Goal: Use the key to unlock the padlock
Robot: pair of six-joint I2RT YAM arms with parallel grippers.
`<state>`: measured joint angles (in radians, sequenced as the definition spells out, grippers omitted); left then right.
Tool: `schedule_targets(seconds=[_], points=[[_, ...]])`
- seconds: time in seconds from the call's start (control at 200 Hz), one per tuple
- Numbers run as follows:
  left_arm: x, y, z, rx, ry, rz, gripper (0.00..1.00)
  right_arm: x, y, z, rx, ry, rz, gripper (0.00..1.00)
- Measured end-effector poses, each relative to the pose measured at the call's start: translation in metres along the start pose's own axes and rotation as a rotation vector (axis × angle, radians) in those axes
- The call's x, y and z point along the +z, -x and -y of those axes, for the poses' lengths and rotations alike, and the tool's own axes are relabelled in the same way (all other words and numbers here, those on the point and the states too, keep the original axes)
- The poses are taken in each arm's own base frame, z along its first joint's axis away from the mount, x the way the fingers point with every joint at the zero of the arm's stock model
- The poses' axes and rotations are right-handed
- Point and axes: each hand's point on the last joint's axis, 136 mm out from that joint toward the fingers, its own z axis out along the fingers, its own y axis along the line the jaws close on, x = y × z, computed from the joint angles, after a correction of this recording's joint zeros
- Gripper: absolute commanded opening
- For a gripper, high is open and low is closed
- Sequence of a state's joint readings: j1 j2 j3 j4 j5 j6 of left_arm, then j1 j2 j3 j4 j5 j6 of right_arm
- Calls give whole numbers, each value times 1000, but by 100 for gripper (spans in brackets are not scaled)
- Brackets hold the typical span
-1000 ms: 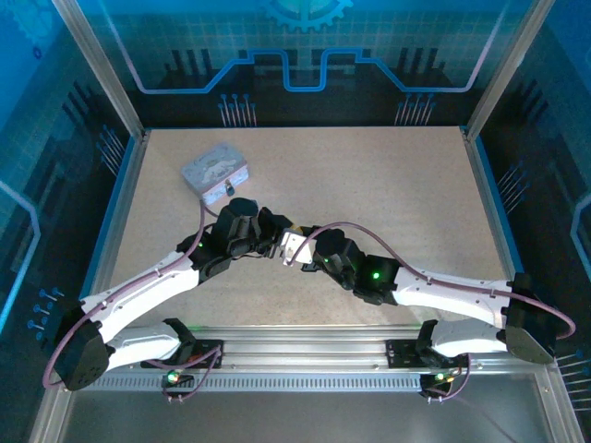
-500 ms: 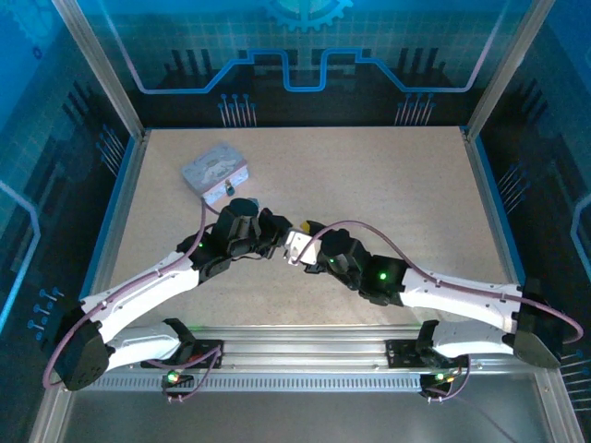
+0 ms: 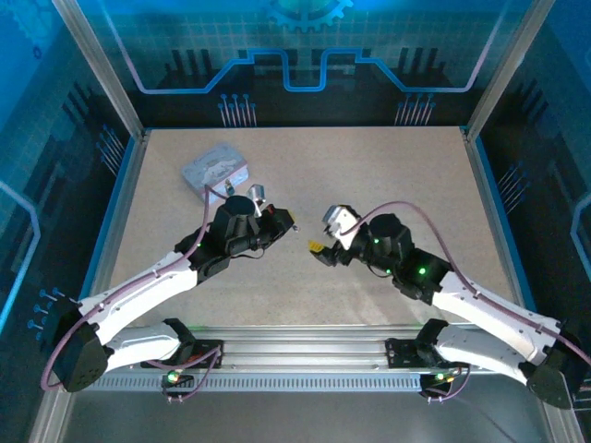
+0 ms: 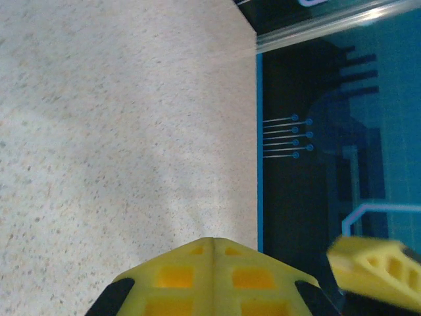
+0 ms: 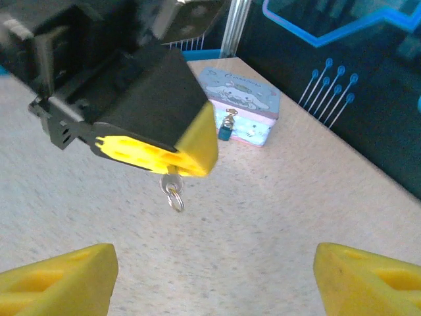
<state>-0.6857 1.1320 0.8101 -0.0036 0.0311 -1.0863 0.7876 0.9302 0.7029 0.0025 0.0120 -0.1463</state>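
On the tin's (image 5: 240,99) front face, the padlock (image 5: 225,130) hangs from the clasp with its shackle looped through. It reads as not yet opened, though the detail is too small to confirm. Near the tin, on its front side but apart from it, the left gripper (image 5: 177,161) has its jaws pressed together on the key (image 5: 172,183), whose ring dangles below the fingertips. Farther from the tin, the right gripper (image 5: 214,276) stands with jaws spread wide and nothing between them. Done: key secured in a grip. Remaining, by judgement: bring the key to the padlock, insert it, turn it, free the shackle.
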Motion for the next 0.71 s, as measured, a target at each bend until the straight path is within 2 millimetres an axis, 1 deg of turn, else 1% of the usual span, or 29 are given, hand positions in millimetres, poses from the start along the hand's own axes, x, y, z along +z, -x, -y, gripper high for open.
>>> schedule_targets(seconds=[0.085, 0.175, 0.275, 0.4, 0.51, 0.64, 0.705], points=[[-1, 1, 10, 76, -44, 0, 0, -3, -6, 9, 147, 35, 31, 80], [-3, 0, 20, 153, -86, -3, 0, -3, -14, 14, 292, 84, 56, 80], [-7, -1, 27, 224, -132, -2, 0, -2, -20, 14, 435, 157, 82, 79], [-12, -6, 37, 316, -193, -9, 0, 2, -23, 8, 567, 257, 108, 79], [-16, -10, 48, 398, -249, -20, 0, 4, -18, 2, 642, 341, 133, 79], [-19, -15, 55, 461, -298, -34, 0, 1, -2, -4, 674, 428, 181, 79], [-21, -16, 57, 483, -319, -38, 0, 0, 3, -6, 685, 459, 197, 77]])
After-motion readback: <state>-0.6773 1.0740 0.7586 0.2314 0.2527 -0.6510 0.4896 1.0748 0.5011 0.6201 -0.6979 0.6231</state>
